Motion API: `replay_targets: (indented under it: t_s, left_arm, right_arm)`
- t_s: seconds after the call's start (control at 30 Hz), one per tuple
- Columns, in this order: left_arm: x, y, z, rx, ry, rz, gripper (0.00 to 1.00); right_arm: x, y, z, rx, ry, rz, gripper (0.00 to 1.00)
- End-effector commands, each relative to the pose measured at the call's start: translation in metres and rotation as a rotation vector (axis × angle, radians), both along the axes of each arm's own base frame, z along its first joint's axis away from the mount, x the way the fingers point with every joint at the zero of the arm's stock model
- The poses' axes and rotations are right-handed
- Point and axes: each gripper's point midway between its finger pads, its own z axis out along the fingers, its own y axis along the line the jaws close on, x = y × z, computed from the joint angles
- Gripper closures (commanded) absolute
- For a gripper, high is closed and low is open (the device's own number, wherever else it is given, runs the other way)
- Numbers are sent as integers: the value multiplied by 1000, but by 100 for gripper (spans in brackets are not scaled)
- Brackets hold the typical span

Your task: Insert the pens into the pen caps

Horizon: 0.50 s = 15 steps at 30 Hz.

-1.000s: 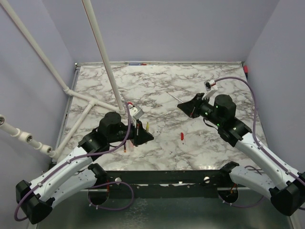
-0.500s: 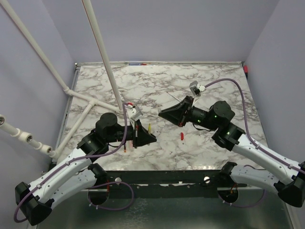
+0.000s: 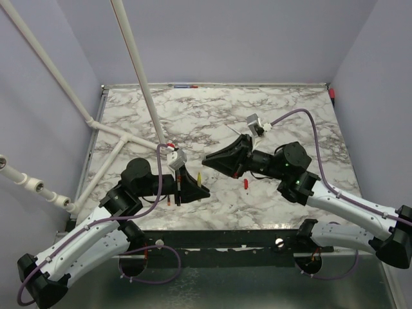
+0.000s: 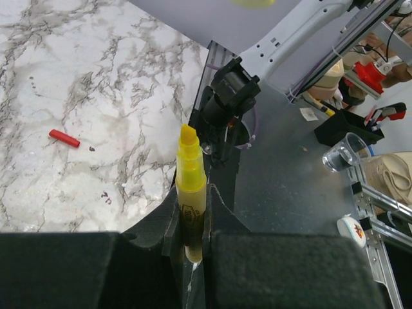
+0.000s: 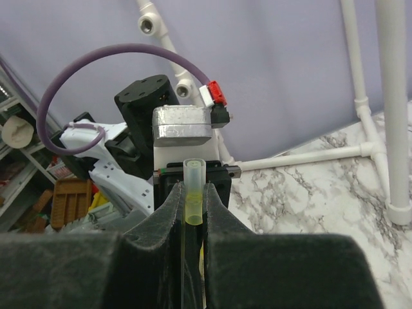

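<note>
Centre of the overhead view: the left gripper (image 3: 201, 187) is clamped on a yellow pen (image 4: 191, 187), tip up, the dark print on its barrel too blurred to read. Facing it from the right, close but apart, the right gripper (image 3: 207, 159) pinches a translucent, yellow-tinted pen cap (image 5: 193, 183). A small red cap (image 3: 246, 184) lies on the marble table (image 3: 290, 109), lower right of centre.

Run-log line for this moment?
left tool: shut on yellow pen | right tool: shut on pen cap | pen uncapped | red piece: on table
</note>
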Motion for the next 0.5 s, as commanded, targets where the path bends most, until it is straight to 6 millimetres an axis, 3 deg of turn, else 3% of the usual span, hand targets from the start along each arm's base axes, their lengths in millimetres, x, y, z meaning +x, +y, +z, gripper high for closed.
replay_targets:
  t_s: [0.0, 0.47]
  left_arm:
    - [-11, 1, 14, -58, -51, -58, 100]
    - [-19, 3, 21, -89, -73, -89, 100]
  right_arm:
    - [-11, 10, 11, 36, -49, 34, 99]
    - [-21, 31, 7, 5, -80, 36, 100]
